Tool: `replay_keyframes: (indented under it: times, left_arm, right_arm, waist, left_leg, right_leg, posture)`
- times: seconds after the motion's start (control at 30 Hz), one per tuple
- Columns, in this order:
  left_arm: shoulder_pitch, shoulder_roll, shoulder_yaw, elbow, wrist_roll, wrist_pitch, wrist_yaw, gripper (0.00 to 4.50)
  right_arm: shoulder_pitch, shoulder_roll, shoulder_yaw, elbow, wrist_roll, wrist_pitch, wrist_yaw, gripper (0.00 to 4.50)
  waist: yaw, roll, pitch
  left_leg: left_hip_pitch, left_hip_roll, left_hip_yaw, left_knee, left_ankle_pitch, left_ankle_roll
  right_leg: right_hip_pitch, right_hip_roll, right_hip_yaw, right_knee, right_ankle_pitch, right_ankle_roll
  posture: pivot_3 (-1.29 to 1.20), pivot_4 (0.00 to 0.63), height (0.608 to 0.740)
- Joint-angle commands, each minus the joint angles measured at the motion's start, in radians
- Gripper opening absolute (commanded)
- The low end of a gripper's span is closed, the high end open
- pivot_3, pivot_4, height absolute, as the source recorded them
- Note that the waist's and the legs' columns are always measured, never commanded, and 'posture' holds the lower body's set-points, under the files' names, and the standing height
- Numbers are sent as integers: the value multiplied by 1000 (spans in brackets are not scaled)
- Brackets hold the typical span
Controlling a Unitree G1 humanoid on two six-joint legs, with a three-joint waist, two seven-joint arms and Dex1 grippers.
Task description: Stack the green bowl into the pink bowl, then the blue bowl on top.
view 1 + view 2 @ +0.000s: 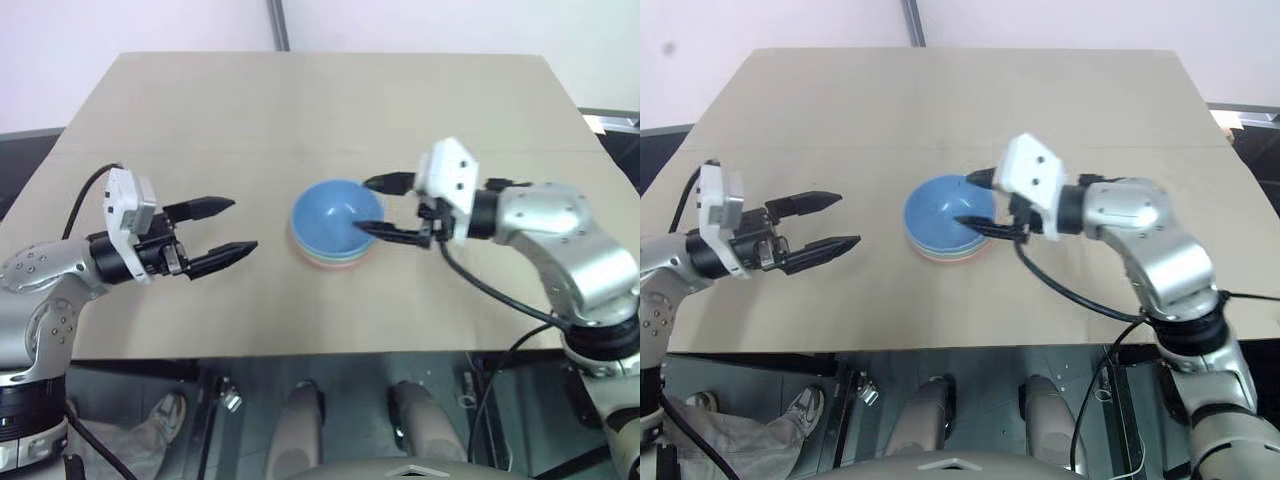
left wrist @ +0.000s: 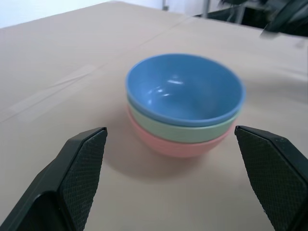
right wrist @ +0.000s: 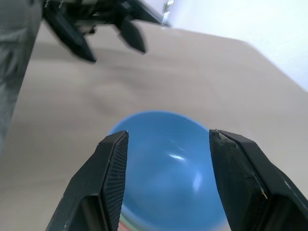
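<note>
A robot test room or lab is suggested. A plain tan counter (image 1: pixel 300 110) is set against bare pale walls (image 1: pixel 150 25). Beyond the counter, a grey post (image 1: pixel 279 24) is seen. Near the counter's front edge, a person's sneaker (image 1: pixel 165 415) is visible on the dark floor.

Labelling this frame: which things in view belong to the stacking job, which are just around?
Job: round sky-blue plastic bowl on top, pale mint-green plastic bowl under it, salmon-pink plastic bowl at the bottom.
Around: beige table, nothing else on it.
</note>
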Motion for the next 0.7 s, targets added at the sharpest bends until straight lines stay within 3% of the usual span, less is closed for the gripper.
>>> replay_keyframes:
  times: [0.03,0.17,0.27,0.3,0.7]
  left_arm:
    - [45,-9,61,-79,-17,7,46,4500]
    - [104,-16,102,-119,-58,32,60,4500]
    - [149,-9,130,-134,-64,38,57,4500]
    - [161,-5,136,-135,-64,35,52,4500]
    - [192,35,160,-150,-124,115,35,4500]
  right_arm:
    - [125,-112,-161,-121,60,85,-6,2929]
    - [263,-216,-318,-169,146,159,7,2929]
    - [361,-281,-426,-195,195,187,19,4237]
    - [379,-292,-446,-198,201,181,13,4380]
    - [543,-365,-546,-169,259,112,29,4380]
  waist:
    - [6,0,0]
    - [11,0,0]
    - [10,0,0]
    - [9,0,0]
    - [12,-3,-2]
  left_leg:
    - [0,0,0,0,0,0]
    - [0,0,1,0,0,0]
    - [2,0,1,0,0,0]
    - [2,0,1,0,0,0]
    - [2,0,2,0,0,0]
  right_leg:
    - [0,0,0,0,0,0]
    - [0,0,0,0,0,0]
    - [1,0,1,0,0,0]
    - [1,0,1,0,0,0]
    - [2,0,2,-2,0,0]
  posture:
    - [0,150,740]
    - [0,150,740]
    - [0,150,740]
    - [0,150,740]
    - [0,150,740]
